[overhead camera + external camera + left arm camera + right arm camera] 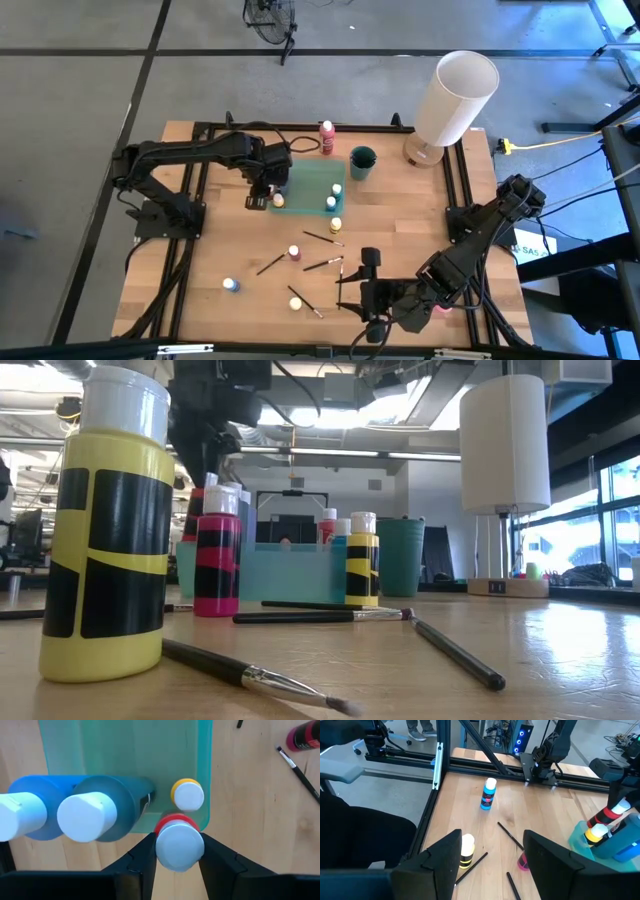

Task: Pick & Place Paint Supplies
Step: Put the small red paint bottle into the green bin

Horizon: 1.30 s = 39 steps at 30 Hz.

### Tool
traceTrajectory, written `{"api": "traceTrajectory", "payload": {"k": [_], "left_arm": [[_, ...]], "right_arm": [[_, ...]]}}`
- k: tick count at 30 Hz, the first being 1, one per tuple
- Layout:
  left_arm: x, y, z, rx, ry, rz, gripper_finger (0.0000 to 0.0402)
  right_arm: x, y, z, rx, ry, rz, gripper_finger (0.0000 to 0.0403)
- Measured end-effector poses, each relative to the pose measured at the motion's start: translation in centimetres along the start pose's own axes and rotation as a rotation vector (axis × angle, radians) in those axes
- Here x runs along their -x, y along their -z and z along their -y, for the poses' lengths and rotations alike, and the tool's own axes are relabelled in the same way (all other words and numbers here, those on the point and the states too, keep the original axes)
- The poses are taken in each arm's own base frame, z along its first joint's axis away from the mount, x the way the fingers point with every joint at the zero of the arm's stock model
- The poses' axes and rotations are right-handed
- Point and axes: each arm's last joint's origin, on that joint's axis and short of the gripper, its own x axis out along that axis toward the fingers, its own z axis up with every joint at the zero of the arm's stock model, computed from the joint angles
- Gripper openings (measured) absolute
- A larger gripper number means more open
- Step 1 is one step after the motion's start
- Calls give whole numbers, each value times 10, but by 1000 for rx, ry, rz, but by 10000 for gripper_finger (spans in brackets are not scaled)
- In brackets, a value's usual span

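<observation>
The left tool [179, 851] is closed on a small red paint bottle with a white cap [179, 845], one finger [142, 862] on each side of it, and holds it upright at the near-left corner of the translucent teal plastic tray [310, 182] on the wooden surface [400, 220]. The coming move turns on how the bottle stands to the tray edge: from the left wrist view its cap overlaps the tray's rim, directly beside a small yellow bottle with a white cap [188, 794] already inside, so by my judgement it is at or just over the corner, and I cannot tell whether its base is down on the tray floor. Its long axis runs vertical, pointing up toward the wrist camera. The left arm is far the nearer to the tray. The right tool [490, 865] hovers high near the front edge of the surface with its fingers part open and nothing between them; a yellow bottle [466, 851], a blue bottle [488, 794] and thin dark-handled brushes [510, 835] lie loose ahead of it. In the low view the red bottle is hidden behind the nearer bottles, and the left tool shows only as a dark blurred mass above the tray.
</observation>
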Motion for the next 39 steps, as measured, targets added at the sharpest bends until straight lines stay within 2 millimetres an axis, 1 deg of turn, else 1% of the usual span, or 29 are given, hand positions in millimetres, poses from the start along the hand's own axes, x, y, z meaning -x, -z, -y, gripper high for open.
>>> {"api": "traceTrajectory", "payload": {"k": [8, 13, 39], "left_arm": [[1, 0, 1, 2, 2, 3, 122], [1, 0, 2, 2, 41, 12, 119], [1, -2, 2, -14, 36, 30, 118]], "right_arm": [[0, 1, 0, -10, 2, -6, 216], [0, 1, 0, -11, 3, -5, 216], [0, 1, 0, -10, 5, -11, 215]]}}
